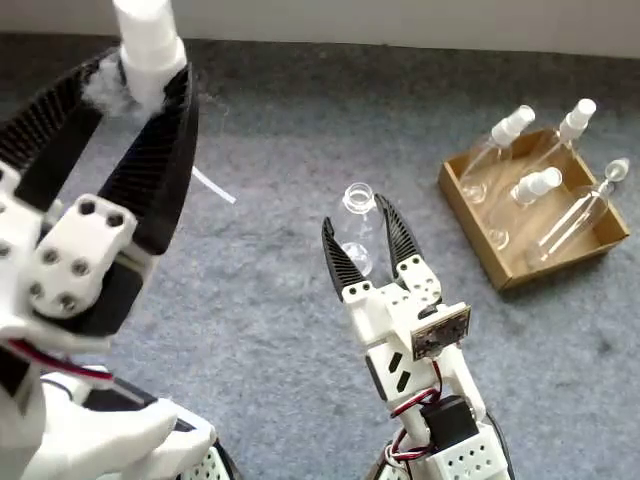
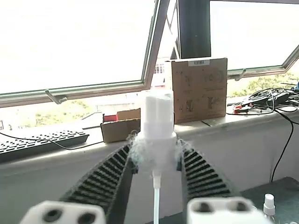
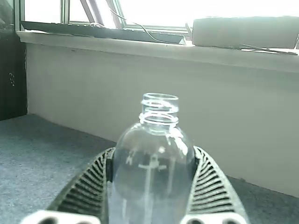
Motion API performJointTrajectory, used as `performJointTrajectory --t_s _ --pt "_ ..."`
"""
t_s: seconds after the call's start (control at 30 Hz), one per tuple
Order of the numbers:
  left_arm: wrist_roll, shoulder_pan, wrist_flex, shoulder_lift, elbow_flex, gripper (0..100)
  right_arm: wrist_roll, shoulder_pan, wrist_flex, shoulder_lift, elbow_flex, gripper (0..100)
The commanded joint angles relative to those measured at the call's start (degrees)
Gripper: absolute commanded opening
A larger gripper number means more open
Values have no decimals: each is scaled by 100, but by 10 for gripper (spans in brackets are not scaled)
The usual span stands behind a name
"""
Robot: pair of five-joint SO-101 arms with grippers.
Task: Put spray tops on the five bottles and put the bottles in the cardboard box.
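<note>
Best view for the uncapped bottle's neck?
Right wrist view: bottle close up, open threaded neck clear. High view shows it small, from above, in the right end effector. Left wrist view faces the spray top instead.

A black keyboard (image 2: 44,140), a brown cardboard panel (image 2: 199,91) and tangled cables (image 2: 261,100) sit on the windowsill (image 2: 224,127).

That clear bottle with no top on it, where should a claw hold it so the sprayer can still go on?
Around the wide round body of the bottle, from the side, a finger on each flank. It stands upright, so the narrow threaded neck is left free above for the spray top. The right gripper holds it this way.
</note>
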Motion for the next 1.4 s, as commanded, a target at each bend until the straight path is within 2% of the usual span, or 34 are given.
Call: performJointTrajectory --t_s 0.0,0.13,0.33,0.4,0.8,0.9,1.03,1.13,1.37 --pt "-273 101 18 -453 796 31 -44 -57 13 -57 725 38" --pt "-264 145 -9 -1174 2149 31 -44 -57 426 -57 725 38" --pt "-264 154 -62 -2026 3978 31 -44 -66 409 -57 725 38" --pt "-264 154 -308 -2176 4505 31 -44 -66 409 -57 725 38" --pt "-264 154 -3314 -2308 7714 30 -18 -40 453 -57 725 38" --pt "-220 154 -3842 -2316 8268 30 -18 -40 462 -57 725 38" --pt "431 154 -4220 -2413 8716 30 -18 -40 462 -57 725 38" --pt "536 259 -4510 -2774 9095 30 -18 -40 462 -57 725 38" --pt "545 435 -6268 -3758 10484 30 -35 -40 470 -57 725 38"
